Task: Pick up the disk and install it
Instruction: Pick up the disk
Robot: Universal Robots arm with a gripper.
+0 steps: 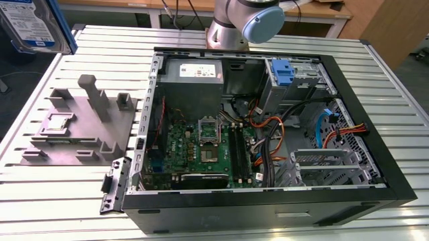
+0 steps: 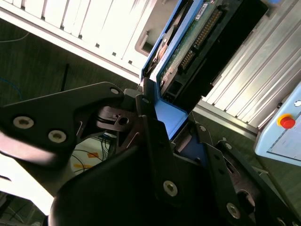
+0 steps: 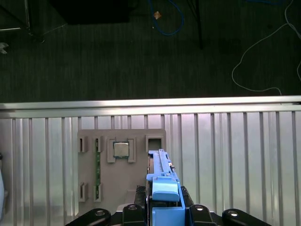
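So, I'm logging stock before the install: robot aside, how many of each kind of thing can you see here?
Disk: 1
Computer case: 1
Grey holder: 1
CPU chip: 1
Green circuit strip: 1
Total: 5

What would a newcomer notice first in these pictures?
The open computer case lying on the slatted table, its green motherboard exposed. Then the disk, aloft at the exterior view's top left, and seen clamped in the hand in both wrist views.
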